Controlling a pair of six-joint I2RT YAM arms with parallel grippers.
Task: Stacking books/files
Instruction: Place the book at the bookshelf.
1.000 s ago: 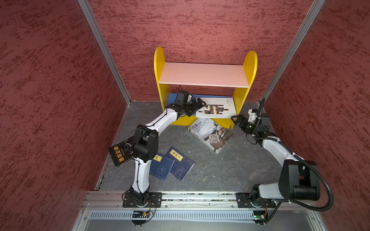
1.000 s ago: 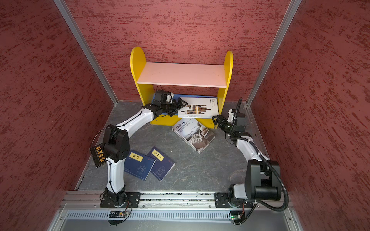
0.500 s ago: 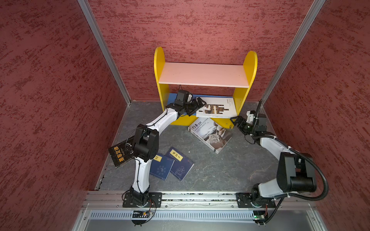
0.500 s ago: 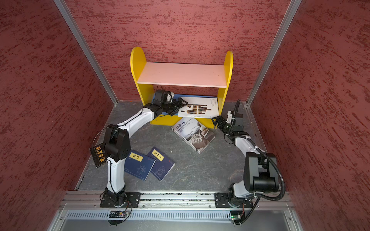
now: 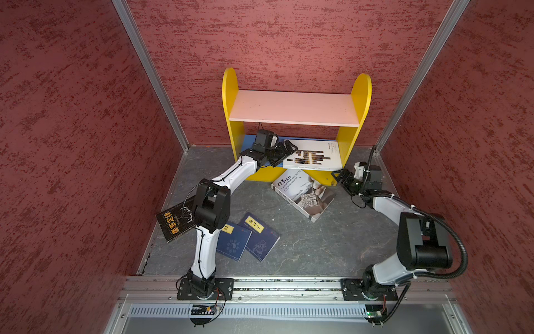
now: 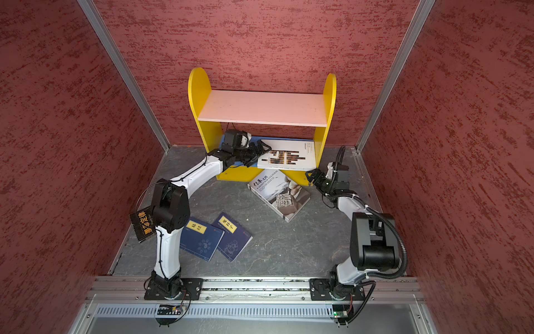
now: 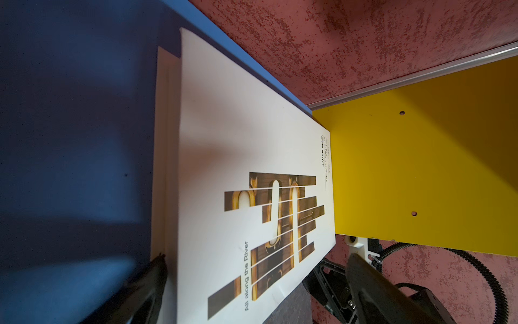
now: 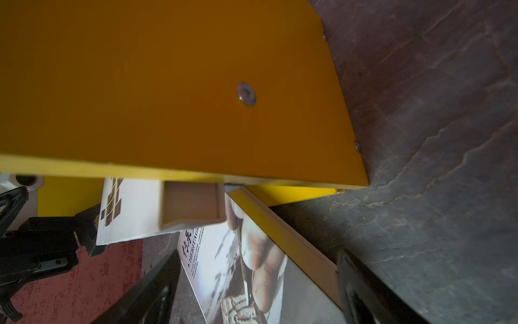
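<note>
Facing yellow shelf side (image 5: 359, 98), right hand (image 5: 338, 177) spread wide; left hand (image 5: 284, 154) likewise, beside white book (image 5: 318, 147).

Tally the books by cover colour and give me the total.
Navy books: 2
Black book: 1
White or grey books: 2
Total: 5

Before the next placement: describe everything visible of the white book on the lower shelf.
The white book, cover printed with broken brown-gold bars and 'All along the River', lies flat, face up, on the blue shelf board, one end by the yellow side panel, a front corner overhanging. The open left hand sits at its other end; contact unclear.
</note>
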